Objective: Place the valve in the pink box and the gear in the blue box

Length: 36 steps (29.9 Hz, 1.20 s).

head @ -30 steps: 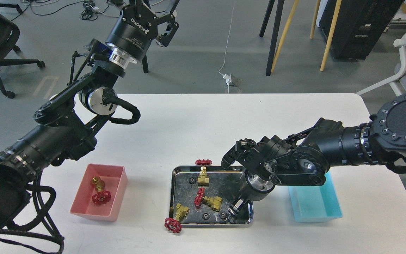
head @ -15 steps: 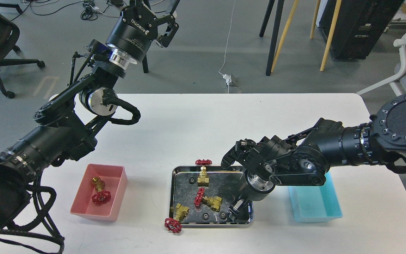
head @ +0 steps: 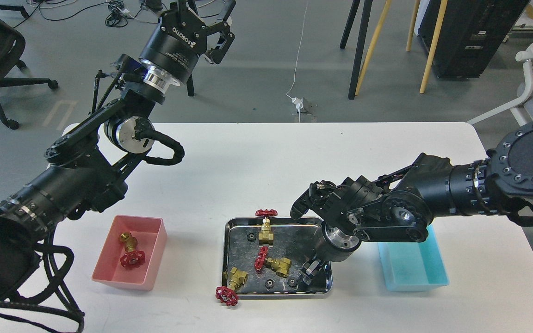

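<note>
1. Head view, left side: the left claw is raised high over the floor beyond the far left edge of the tabletop, its fingers spread and holding nothing. I judge it is parked there to keep clear of the work below.

2. Head view, near left: the pink box sits on the tabletop with one valve lying inside it, red handwheel towards the near end. So part of the valve sorting looks done.

3. Head view, near centre: the steel tray holds the unsorted parts. One valve stands at its far rim, one lies in the middle, and another hangs over the near left corner with its handwheel outside the rim. Small black gears lie between them, including one gear by the near rim.

4. Head view, right of centre: the right claw points down into the near right corner of the tray, just beside a gear. Its tips are small and dark, so I cannot tell whether they are parted or gripping. It seems lowered there to take a gear.

5. Head view, near right: the blue box stands just right of the tray, partly under the right arm, and what shows of it is empty. Its closeness suits a short carry.
</note>
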Each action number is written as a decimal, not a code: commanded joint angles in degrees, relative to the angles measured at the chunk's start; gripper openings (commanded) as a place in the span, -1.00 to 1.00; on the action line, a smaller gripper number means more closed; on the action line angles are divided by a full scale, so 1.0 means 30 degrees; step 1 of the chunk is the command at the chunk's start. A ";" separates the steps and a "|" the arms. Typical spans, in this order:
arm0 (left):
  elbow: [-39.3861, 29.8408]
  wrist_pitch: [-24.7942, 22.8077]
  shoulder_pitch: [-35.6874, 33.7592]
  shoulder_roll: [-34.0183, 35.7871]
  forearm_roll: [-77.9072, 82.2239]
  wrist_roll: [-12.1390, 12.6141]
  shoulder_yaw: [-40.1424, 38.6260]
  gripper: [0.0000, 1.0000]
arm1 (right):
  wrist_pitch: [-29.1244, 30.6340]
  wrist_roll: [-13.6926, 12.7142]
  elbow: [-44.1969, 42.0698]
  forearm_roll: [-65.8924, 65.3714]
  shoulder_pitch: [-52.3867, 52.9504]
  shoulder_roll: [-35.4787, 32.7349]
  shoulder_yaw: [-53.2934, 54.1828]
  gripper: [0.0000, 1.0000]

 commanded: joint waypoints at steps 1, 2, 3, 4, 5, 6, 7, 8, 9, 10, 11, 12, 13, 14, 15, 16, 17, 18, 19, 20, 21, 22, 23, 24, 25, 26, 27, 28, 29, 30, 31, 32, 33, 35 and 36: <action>-0.0003 0.0000 0.0000 0.0001 0.0000 -0.0002 0.0001 0.78 | -0.0002 -0.0003 -0.0015 0.0020 -0.0019 0.0002 -0.0025 -0.83; -0.0003 0.0000 0.0000 -0.0028 0.0000 -0.0002 0.0001 0.78 | -0.0002 -0.0003 -0.0044 0.0020 -0.0049 0.0002 -0.0025 -0.81; -0.0003 0.0000 0.0000 -0.0029 0.0000 -0.0002 0.0001 0.78 | -0.0002 -0.0003 -0.0015 0.0020 -0.0049 0.0002 -0.0025 -0.76; -0.0003 -0.0029 0.0029 -0.0029 0.0000 -0.0002 0.0001 0.78 | -0.0002 -0.0003 -0.0044 0.0049 -0.0078 0.0002 -0.0025 -0.69; -0.0003 -0.0029 0.0030 -0.0029 0.0000 -0.0002 0.0001 0.79 | -0.0002 -0.0003 -0.0044 0.0020 -0.0078 0.0002 -0.0025 -0.61; -0.0003 -0.0029 0.0117 0.0000 0.0000 -0.0002 0.0001 0.79 | -0.0002 -0.0003 -0.0015 0.0049 -0.0078 0.0002 -0.0025 -0.57; -0.0003 -0.0029 0.0204 0.0001 0.0000 -0.0002 0.0001 0.79 | -0.0002 -0.0003 -0.0044 0.0107 -0.0078 0.0002 -0.0025 -0.52; -0.0003 -0.0029 0.0234 -0.0028 0.0000 -0.0002 0.0001 0.79 | -0.0002 -0.0003 -0.0044 0.0253 -0.0078 0.0002 0.0004 -0.48; -0.0003 -0.0029 0.0235 0.0000 0.0000 -0.0002 0.0001 0.79 | -0.0002 -0.0003 -0.0044 0.0428 -0.0049 0.0002 0.0004 -0.45; -0.0003 -0.0029 0.0235 0.0001 0.0000 -0.0002 0.0001 0.79 | -0.0002 -0.0003 -0.0044 0.0633 -0.0078 0.0002 0.0004 -0.41; -0.0003 -0.0029 0.0235 -0.0028 0.0000 -0.0002 0.0001 0.79 | -0.0002 -0.0003 -0.0044 0.0751 -0.0078 0.0002 0.0004 -0.40; -0.0003 -0.0029 0.0235 -0.0029 0.0000 -0.0002 0.0001 0.79 | -0.0002 -0.0003 -0.0044 0.0839 -0.0078 0.0002 0.0004 -0.38; -0.0003 -0.0029 0.0235 -0.0029 0.0000 -0.0002 0.0001 0.79 | -0.0002 -0.0003 -0.0044 0.0898 -0.0078 0.0002 0.0004 -0.37; -0.0003 -0.0029 0.0235 -0.0029 0.0000 -0.0002 0.0001 0.79 | -0.0002 -0.0003 -0.0015 0.0986 -0.0107 0.0002 0.0004 -0.37; -0.0003 -0.0029 0.0264 -0.0058 0.0000 -0.0002 0.0001 0.79 | -0.0002 -0.0003 -0.0044 0.1161 -0.0107 0.0002 0.0004 -0.37; -0.0003 -0.0029 0.0264 -0.0058 0.0000 -0.0002 0.0001 0.79 | -0.0002 -0.0003 -0.0044 0.1278 -0.0078 0.0002 0.0004 -0.37; -0.0003 -0.0029 0.0264 -0.0058 0.0000 -0.0002 0.0001 0.79 | -0.0002 -0.0003 -0.0044 0.1338 -0.0107 0.0002 -0.0025 -0.37; -0.0003 -0.0029 0.0264 -0.0058 0.0000 -0.0002 0.0001 0.80 | -0.0002 -0.0003 -0.0044 0.1338 -0.0107 0.0002 -0.0025 -0.37; -0.0003 -0.0029 0.0264 -0.0058 0.0000 -0.0002 0.0001 0.80 | -0.0002 -0.0003 -0.0044 0.1338 -0.0107 0.0002 0.0004 -0.37; -0.0003 -0.0029 0.0264 -0.0058 0.0000 -0.0002 0.0001 0.80 | -0.0002 -0.0003 -0.0044 0.1338 -0.0107 0.0002 0.0004 -0.37; -0.0003 -0.0029 0.0264 -0.0058 0.0000 -0.0002 0.0001 0.80 | -0.0002 -0.0003 -0.0073 0.1338 -0.0107 0.0002 -0.0025 -0.37; -0.0003 -0.0029 0.0264 -0.0058 0.0000 -0.0002 0.0001 0.81 | -0.0002 -0.0003 -0.0074 0.1338 -0.0107 0.0002 -0.0025 -0.37; -0.0003 -0.0029 0.0264 -0.0058 0.0000 -0.0002 0.0001 0.81 | -0.0002 -0.0003 -0.0103 0.1338 -0.0107 0.0002 -0.0025 -0.37; -0.0003 -0.0029 0.0264 -0.0058 0.0000 -0.0002 0.0001 0.81 | -0.0002 -0.0003 -0.0132 0.1338 -0.0107 0.0002 -0.0025 -0.37; -0.0003 -0.0029 0.0264 -0.0058 0.0000 -0.0002 0.0001 0.81 | -0.0002 -0.0003 -0.0132 0.1338 -0.0107 0.0002 0.0004 -0.37; -0.0003 -0.0029 0.0264 -0.0058 0.0000 -0.0002 0.0001 0.81 | -0.0002 -0.0003 -0.0161 0.1338 -0.0107 0.0002 0.0004 -0.37; -0.0003 -0.0029 0.0264 -0.0058 0.0000 -0.0002 0.0001 0.81 | -0.0002 -0.0003 -0.0220 0.1338 -0.0136 0.0002 -0.0025 -0.37; -0.0003 -0.0029 0.0264 -0.0058 0.0000 -0.0002 0.0001 0.81 | -0.0002 -0.0003 -0.0336 0.1338 -0.0137 0.0002 0.0004 -0.37; -0.0003 -0.0029 0.0264 -0.0058 0.0000 -0.0002 0.0001 0.81 | -0.0002 -0.0003 -0.0540 0.1338 -0.0166 0.0002 0.0004 -0.37; -0.0003 -0.0029 0.0264 -0.0058 0.0000 -0.0002 0.0001 0.81 | -0.0002 -0.0003 -0.0659 0.1338 -0.0195 0.0002 0.0004 -0.37; -0.0003 -0.0029 0.0264 -0.0058 0.0000 -0.0002 0.0001 0.81 | -0.0002 -0.0003 -0.0776 0.1338 -0.0282 0.0002 0.0004 -0.37; -0.0003 -0.0029 0.0264 -0.0058 0.0000 -0.0002 0.0001 0.81 | -0.0002 -0.0003 -0.0893 0.1338 -0.0341 0.0002 0.0033 -0.37; -0.0003 -0.0029 0.0264 -0.0058 0.0000 -0.0002 0.0001 0.81 | -0.0002 0.0026 -0.0952 0.1338 -0.0342 0.0002 0.0033 -0.37; -0.0003 -0.0029 0.0264 -0.0058 0.0000 -0.0002 0.0001 0.81 | -0.0002 -0.0003 -0.0982 0.1338 -0.0487 0.0002 0.0062 -0.37; -0.0003 -0.0029 0.0264 -0.0058 0.0000 -0.0002 0.0001 0.81 | -0.0002 -0.0003 -0.1011 0.1338 -0.0575 0.0002 0.0063 -0.37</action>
